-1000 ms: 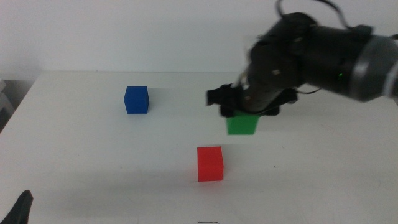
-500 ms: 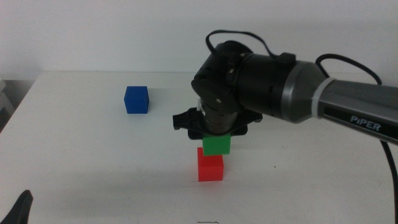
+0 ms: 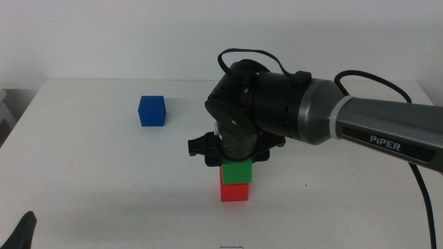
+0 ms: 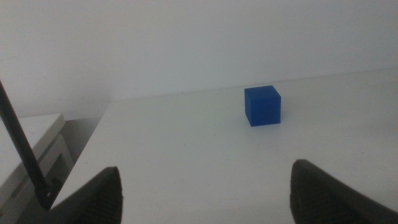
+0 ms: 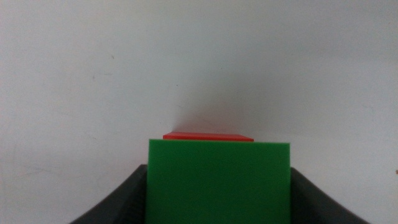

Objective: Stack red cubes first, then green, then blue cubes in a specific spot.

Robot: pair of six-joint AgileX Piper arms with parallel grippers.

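Gripping the green cube [image 3: 237,171] from either side, the right gripper [image 3: 236,166] holds it squarely over the red cube [image 3: 234,191] just below the centre of the middle view, jaws clamped against the green faces so the block stays level as it meets the one beneath. In the right wrist view the green cube [image 5: 219,180] fills the space between the jaws, with only a thin strip of the red cube [image 5: 208,136] showing past its far edge, which suggests the two are closely aligned; whether green is fully seated on red cannot be told. The blue cube [image 3: 151,111] sits alone on the white table [image 3: 83,173] in the upper left of the middle view, well apart from the stack, presumably last in line. The left gripper [image 4: 205,186] waits at the lower left corner, jaws spread wide, with the blue cube [image 4: 262,106] ahead of it.
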